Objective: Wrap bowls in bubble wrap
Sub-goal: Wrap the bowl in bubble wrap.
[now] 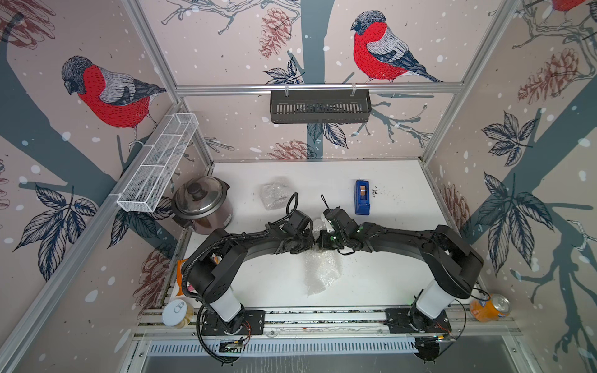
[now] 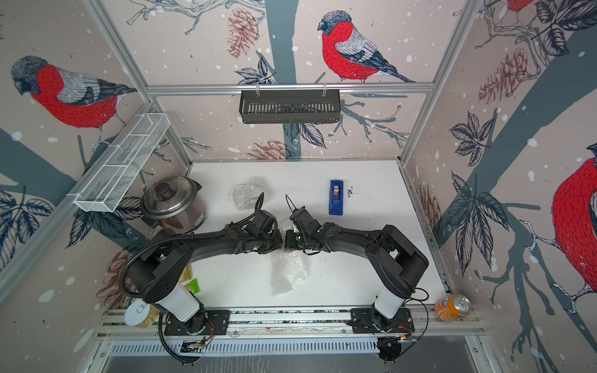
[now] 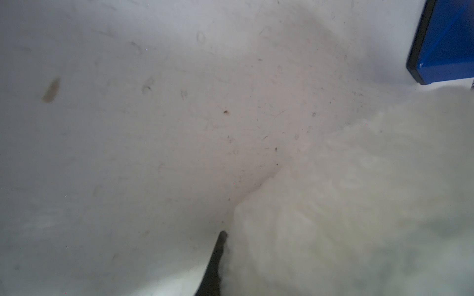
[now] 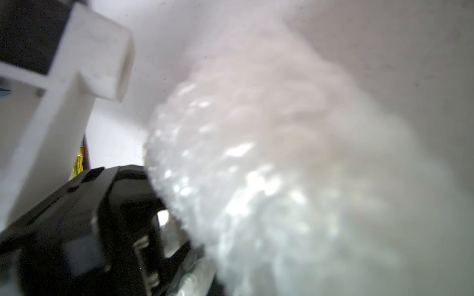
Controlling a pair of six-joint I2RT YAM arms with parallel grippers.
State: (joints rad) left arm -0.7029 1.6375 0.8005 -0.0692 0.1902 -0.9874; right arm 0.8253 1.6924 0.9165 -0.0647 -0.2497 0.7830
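Perhaps halfway: a wrapped bundle [image 1: 276,195] lies beyond the tools, the right tool [image 1: 323,240] seems clamped on another bubble wrap sheet [image 1: 321,271], and I cannot tell the left tool [image 1: 308,243]'s state.

Cooker [image 1: 202,205] blocking far-left corner, crumpled bubble wrap [image 1: 274,193] and tape dispenser [image 1: 361,197] along the back, bare table [image 1: 387,274] open near right
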